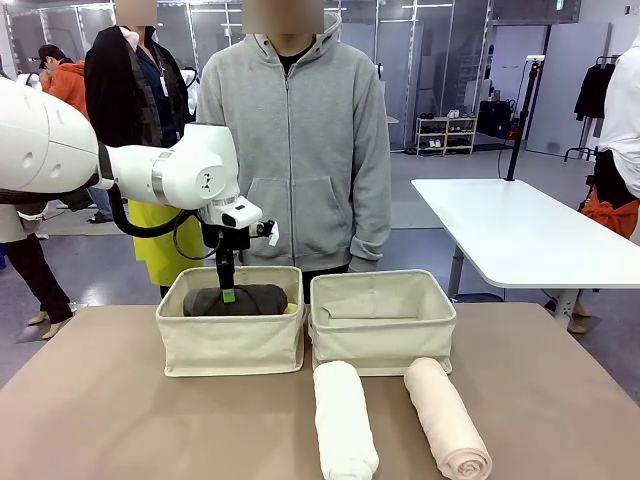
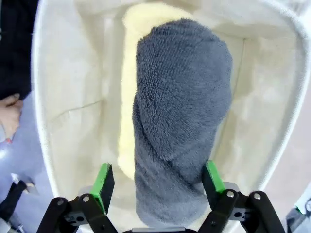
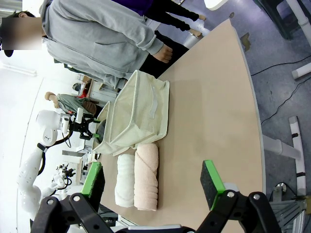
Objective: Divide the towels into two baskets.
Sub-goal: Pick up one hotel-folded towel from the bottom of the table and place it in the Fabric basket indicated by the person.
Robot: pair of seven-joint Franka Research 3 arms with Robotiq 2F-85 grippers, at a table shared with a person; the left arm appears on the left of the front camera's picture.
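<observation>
Towels are half sorted: the dark grey terry roll [image 2: 180, 121] lies on the pale yellow terry roll [image 2: 127, 87] inside the cream canvas basket [image 1: 230, 345] at 11 o'clock, so you can count this basket's share as done. Your left fingers [image 2: 103, 182] stand wide to either side of the grey roll's near end and grip nothing. Next, I'd say, lift them straight up, clear of the soft walls. Then fetch the white terry roll [image 1: 344, 420] and the pale pink terry roll [image 1: 447, 418]. These lie side by side just at 6 o'clock of the matching cream basket [image 1: 382, 335], which sits at 1 o'clock and looks empty. Your right fingers [image 3: 210, 179] hang wide apart and hold nothing. The tan surface [image 1: 100, 420] carries baskets and rolls; a person in a grey hoodie [image 1: 295, 140] stands at 12 o'clock, with a white table [image 1: 520, 230] at 2 o'clock
</observation>
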